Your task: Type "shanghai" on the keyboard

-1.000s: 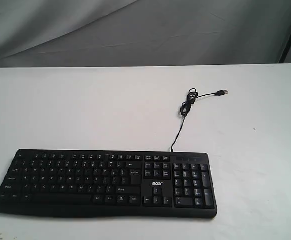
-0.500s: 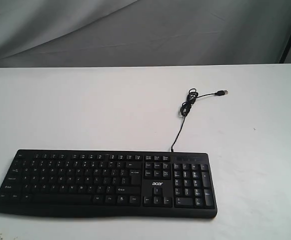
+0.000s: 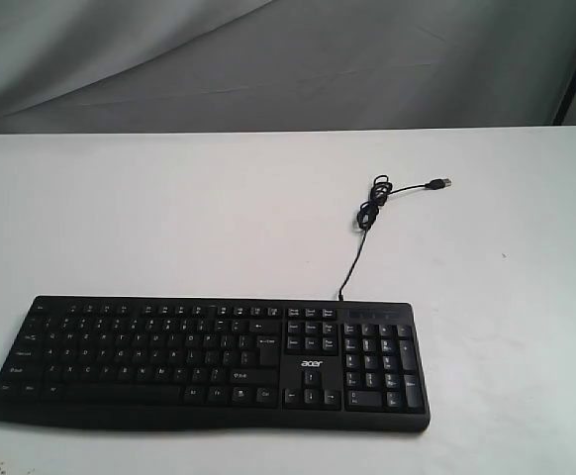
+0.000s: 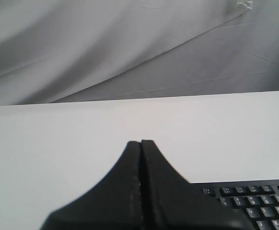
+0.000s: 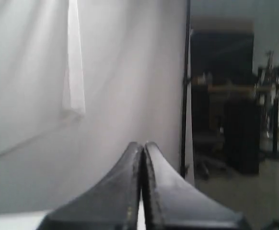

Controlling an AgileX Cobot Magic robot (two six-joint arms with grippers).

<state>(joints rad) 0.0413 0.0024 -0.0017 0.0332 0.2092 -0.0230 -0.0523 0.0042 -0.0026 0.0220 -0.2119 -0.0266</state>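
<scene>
The black keyboard (image 3: pixel 209 363) with white legends and an "acer" logo lies flat near the table's front edge in the exterior view. Its thin black cable (image 3: pixel 365 223) runs back to a small coil and a USB plug (image 3: pixel 439 184). Neither arm shows in the exterior view. In the left wrist view my left gripper (image 4: pixel 141 143) is shut with nothing in it, held over bare table, and a corner of the keyboard (image 4: pixel 254 203) shows beside it. My right gripper (image 5: pixel 143 144) is shut and empty, pointing at the backdrop; no keyboard shows in that view.
The white table (image 3: pixel 169 218) stretches behind and to both sides of the keyboard. A grey cloth backdrop (image 3: pixel 268 59) hangs behind it. A black stand pole (image 5: pixel 186 86) and dark room furniture (image 5: pixel 235 124) appear in the right wrist view.
</scene>
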